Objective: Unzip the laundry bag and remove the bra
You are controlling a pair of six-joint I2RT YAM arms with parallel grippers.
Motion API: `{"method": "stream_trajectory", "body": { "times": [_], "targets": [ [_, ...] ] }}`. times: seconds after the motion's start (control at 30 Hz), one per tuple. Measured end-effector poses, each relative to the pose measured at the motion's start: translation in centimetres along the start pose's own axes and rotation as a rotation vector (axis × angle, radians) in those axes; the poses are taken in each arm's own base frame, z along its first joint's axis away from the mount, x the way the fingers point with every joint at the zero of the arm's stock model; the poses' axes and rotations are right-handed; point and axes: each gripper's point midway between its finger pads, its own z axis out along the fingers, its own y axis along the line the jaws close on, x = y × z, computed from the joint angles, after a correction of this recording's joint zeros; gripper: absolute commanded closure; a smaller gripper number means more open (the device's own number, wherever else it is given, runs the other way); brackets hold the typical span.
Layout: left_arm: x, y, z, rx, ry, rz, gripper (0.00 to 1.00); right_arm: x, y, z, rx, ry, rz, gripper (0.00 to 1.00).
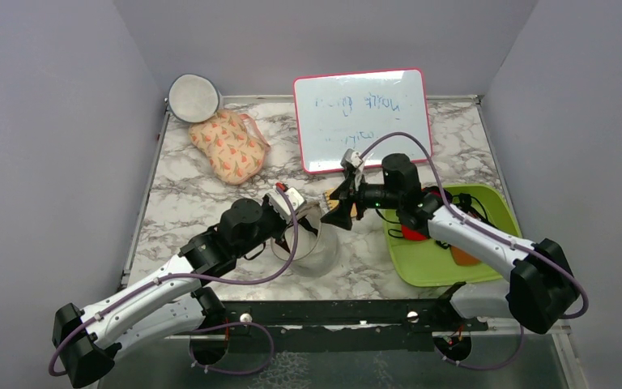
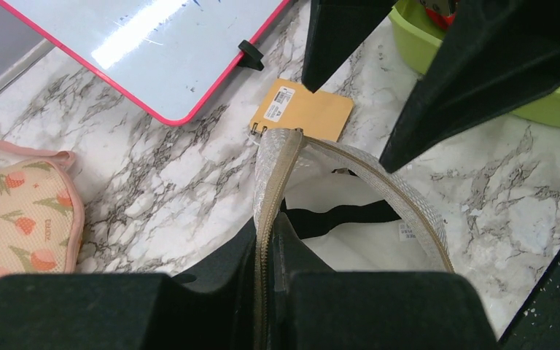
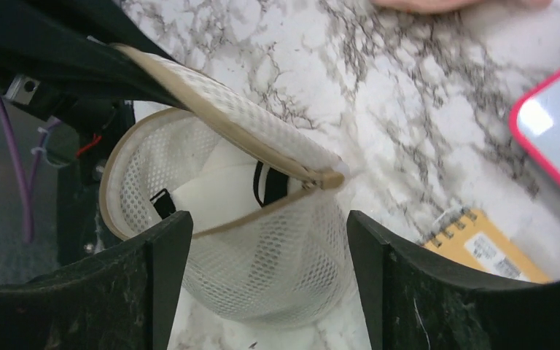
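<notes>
Black left end effector (image 2: 266,244) on round, tan-rimmed mesh laundry bag (image 2: 275,157)

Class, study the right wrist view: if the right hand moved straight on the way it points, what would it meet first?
Most likely the laundry bag: its unzipped mesh mouth sits straight ahead of the open right hand, the bra showing inside. Depth is hard to judge.

A white tabletop (image 1: 180,194) veined with grey marbling is enclosed on three sides by plain, pale grey-lilac walls: a back wall (image 1: 324,32), a left wall (image 1: 40,146) and a right wall (image 1: 587,121). A black rail (image 1: 332,312) is fixed along the near edge. The scene is evenly lit, and only soft shadows are cast.
</notes>
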Motion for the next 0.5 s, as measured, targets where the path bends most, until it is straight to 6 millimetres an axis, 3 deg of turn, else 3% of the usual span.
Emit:
{"method": "stream_trajectory", "body": {
  "times": [0.2,0.33,0.5],
  "targets": [
    [0.0,0.0,0.0,0.0,0.0,0.0,1.0,-2.1,2.4,1.5,-0.054,-0.029,-0.279,0.21],
    [0.0,0.0,0.0,0.0,0.0,0.0,1.0,-4.3,1.6,2.3,-0.032,-0.072,-0.432,0.23],
    [-0.2,0.0,-0.1,-0.001,-0.006,-0.001,1.0,-5.5,0.5,4.3,-0.029,-0.071,-0.56,0.28]
  ]
}}
